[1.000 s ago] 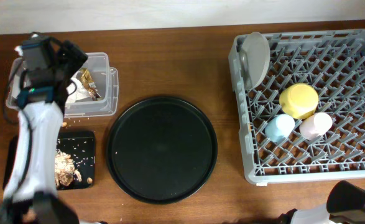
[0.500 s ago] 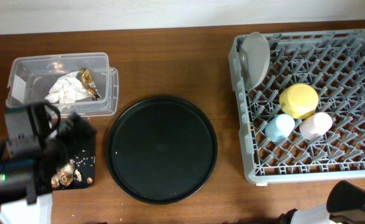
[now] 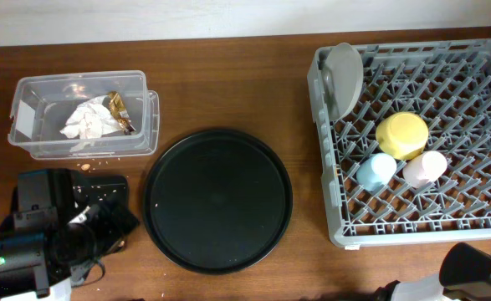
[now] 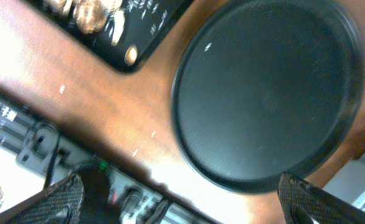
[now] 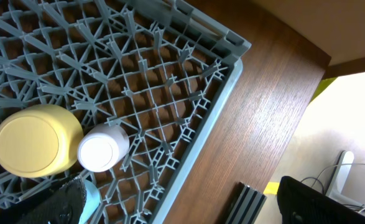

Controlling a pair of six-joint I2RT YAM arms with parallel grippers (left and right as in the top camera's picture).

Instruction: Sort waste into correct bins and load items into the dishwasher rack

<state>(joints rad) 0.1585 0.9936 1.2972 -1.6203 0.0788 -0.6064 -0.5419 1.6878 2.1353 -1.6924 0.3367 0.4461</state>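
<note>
The clear tub (image 3: 28, 109) at the back left holds the white napkins (image 3: 89, 122) and gold-brown wrapper (image 3: 120, 112). My left arm (image 3: 48, 247) is high over the shallow black tray (image 3: 111, 186) and hides most of it. In the left wrist view, food scraps (image 4: 86, 7) lie in that tray (image 4: 138, 37), and my left gripper (image 4: 182, 205) is open and empty. The dishwasher rack (image 3: 327, 167) holds the grey plate (image 3: 344, 79) upright, the yellow bowl (image 3: 402, 134), blue cup (image 3: 376, 170) and pink cup (image 3: 426, 168). My right gripper (image 5: 188, 205) is open and empty beside the rack's edge (image 5: 222, 81).
The large round black tray (image 3: 217, 199) lies in the middle and also shows in the left wrist view (image 4: 266, 93). Small crumbs dot the table in front of the tub (image 3: 86, 167). The right arm's base (image 3: 471, 269) shows at the front right corner.
My left arm has drawn back from over the clear tub to the table's front left, now over the shallow black tray. The napkins and wrapper stay in the tub.
</note>
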